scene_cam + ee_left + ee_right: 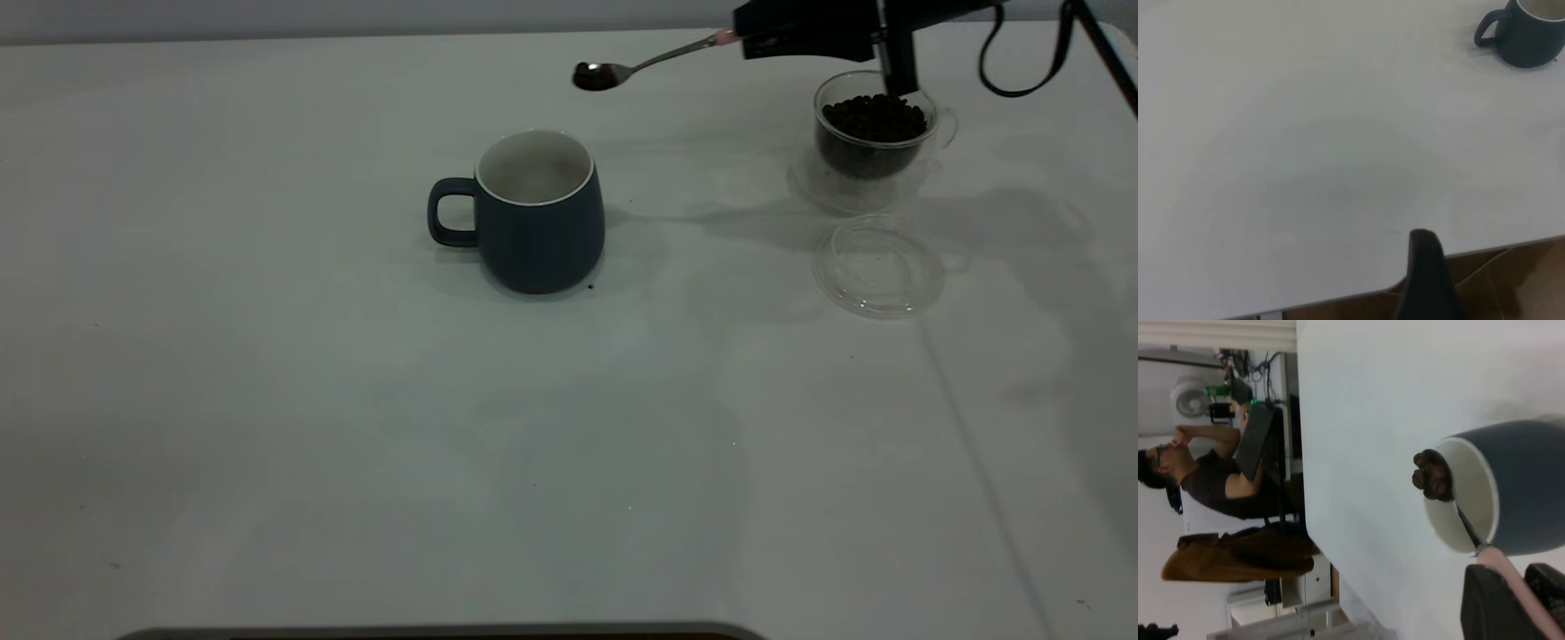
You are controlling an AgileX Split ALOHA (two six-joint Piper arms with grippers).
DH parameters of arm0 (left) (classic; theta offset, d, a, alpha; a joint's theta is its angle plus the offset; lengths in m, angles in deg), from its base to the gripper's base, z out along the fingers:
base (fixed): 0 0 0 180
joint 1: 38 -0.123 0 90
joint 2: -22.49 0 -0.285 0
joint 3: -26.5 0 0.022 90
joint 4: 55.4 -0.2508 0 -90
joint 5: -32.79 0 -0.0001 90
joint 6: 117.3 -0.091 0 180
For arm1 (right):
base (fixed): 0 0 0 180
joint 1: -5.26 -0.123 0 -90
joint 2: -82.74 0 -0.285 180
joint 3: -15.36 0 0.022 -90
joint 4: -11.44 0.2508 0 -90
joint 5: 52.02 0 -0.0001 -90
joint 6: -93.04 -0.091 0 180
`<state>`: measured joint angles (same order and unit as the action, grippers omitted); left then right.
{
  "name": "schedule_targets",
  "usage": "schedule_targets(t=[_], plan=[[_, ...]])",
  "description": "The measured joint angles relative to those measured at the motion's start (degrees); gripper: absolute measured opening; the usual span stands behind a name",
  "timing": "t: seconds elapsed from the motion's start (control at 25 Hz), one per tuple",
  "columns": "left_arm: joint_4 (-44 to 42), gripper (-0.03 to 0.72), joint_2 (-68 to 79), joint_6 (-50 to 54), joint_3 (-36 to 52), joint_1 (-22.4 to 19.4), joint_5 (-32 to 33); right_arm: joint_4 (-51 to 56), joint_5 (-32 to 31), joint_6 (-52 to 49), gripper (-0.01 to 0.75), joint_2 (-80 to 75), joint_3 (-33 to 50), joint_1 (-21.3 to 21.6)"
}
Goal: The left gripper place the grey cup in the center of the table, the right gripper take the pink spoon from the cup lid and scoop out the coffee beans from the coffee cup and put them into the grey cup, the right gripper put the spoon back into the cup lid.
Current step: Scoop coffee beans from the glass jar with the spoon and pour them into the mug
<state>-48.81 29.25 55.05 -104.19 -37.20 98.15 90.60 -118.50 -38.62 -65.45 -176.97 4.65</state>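
Matte, rounded grey cup (540,213) with white interior stands mid-desk (356,427), loop handle pointing left. Right claw (756,37), far right and raised, clamps the pink spoon (653,60) by its handle; shiny bowl heaped with beans. Clear glass coffee cup (876,133) holds dark coffee beans (874,118); flat transparent cup lid (877,268) lies nearer. Left claw: cannot tell

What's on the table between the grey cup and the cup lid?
Nothing: in the exterior view, only bare table with shadows lies between the grey cup and the cup lid.
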Motion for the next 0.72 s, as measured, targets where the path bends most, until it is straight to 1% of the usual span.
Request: schedule_targets(t=[0.32,0.56,0.72], plan=[[0.0,0.567,0.0,0.0,0.0,0.0,0.0,0.3,0.0,1.41,0.1,0.0,0.0,-3.49],[0.0,0.567,0.0,0.06,0.0,0.0,0.0,0.3,0.09,6.11,0.1,0.0,0.0,-5.92],[0.0,0.567,0.0,0.06,0.0,0.0,0.0,-1.47,3.28,9.91,0.1,0.0,0.0,-6.46]])
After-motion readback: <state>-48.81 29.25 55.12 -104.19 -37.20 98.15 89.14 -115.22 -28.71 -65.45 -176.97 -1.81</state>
